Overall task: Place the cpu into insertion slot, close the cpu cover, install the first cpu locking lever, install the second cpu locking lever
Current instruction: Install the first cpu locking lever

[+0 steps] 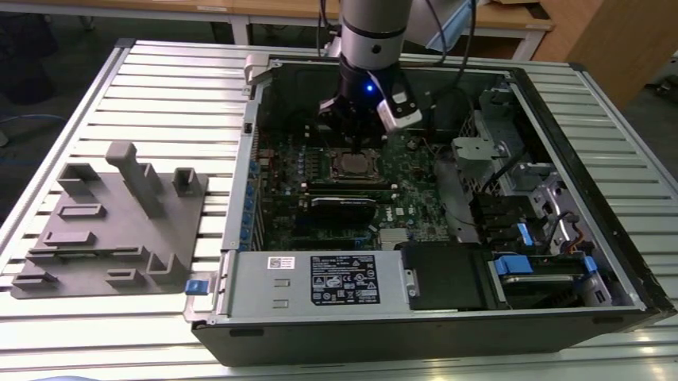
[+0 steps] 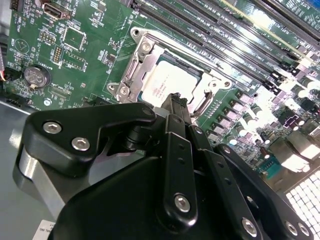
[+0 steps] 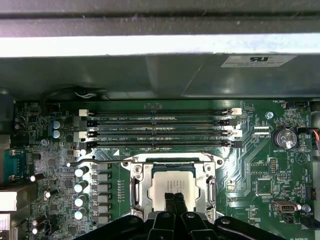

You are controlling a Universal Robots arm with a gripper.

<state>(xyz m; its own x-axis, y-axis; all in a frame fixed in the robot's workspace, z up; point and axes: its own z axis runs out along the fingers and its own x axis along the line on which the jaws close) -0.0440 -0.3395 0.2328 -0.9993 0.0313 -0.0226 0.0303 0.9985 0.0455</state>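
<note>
The cpu (image 3: 172,184) lies flat in the insertion slot (image 3: 131,167) on the green board, its silver top showing. The cpu cover (image 3: 137,189) lies down around it as a silvery frame. A thin wire lever (image 3: 95,160) sticks out from one side of the socket, and a second lever (image 3: 212,192) lies at the opposite side. My gripper (image 3: 174,201) hovers just over the chip's near edge, its black fingers pressed together with nothing between them. In the second wrist view the gripper (image 2: 176,101) overlaps the cpu (image 2: 162,82) and cover (image 2: 131,70). In the exterior view the gripper (image 1: 356,143) hangs above the cpu (image 1: 352,165).
Long black memory slots (image 3: 160,127) run beside the socket. Capacitors (image 3: 80,187) stand on one side of it and a coin battery (image 3: 284,138) on the other. The computer case walls (image 1: 238,206) ring the board. A grey fixture (image 1: 117,222) lies at the exterior view's left.
</note>
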